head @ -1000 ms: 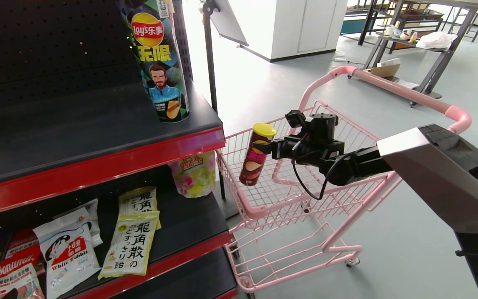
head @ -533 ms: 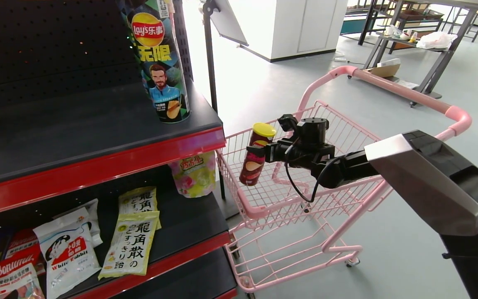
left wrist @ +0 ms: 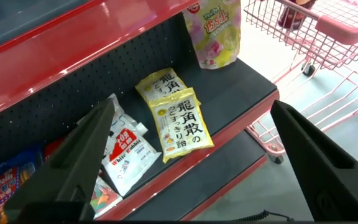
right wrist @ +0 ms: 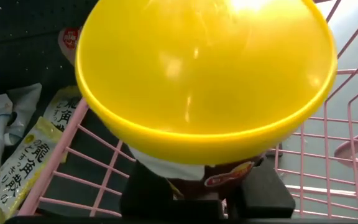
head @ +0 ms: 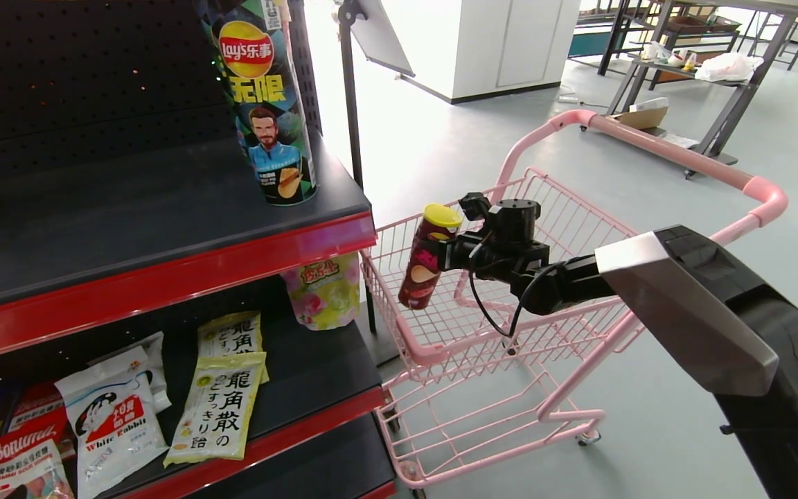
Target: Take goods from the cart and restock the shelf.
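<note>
A maroon chip can [head: 425,260] with a yellow lid [head: 441,215] stands in the pink cart [head: 440,350], near its shelf-side end. My right gripper [head: 442,249] is shut on its upper part. From the right wrist, the yellow lid [right wrist: 204,81] looms large above the can body [right wrist: 225,177], with dark fingers [right wrist: 267,194] on both sides. My left gripper [left wrist: 191,102] stands open in front of the lower shelf, with nothing between its fingers. A tall chip can [head: 267,104] stands on the upper shelf [head: 129,222], near its right end.
On the lower shelf [head: 316,374] lie yellow candy bags [head: 222,402], a white bag [head: 111,423] and a pink-and-yellow pouch [head: 323,291]. The upper shelf's red front edge [head: 163,281] runs close to the cart. Tables stand far behind, across open grey floor.
My right arm has moved a little to the left, toward the shelf, and its gripper has closed on the maroon can. The shelf goods and the cart have not moved.
</note>
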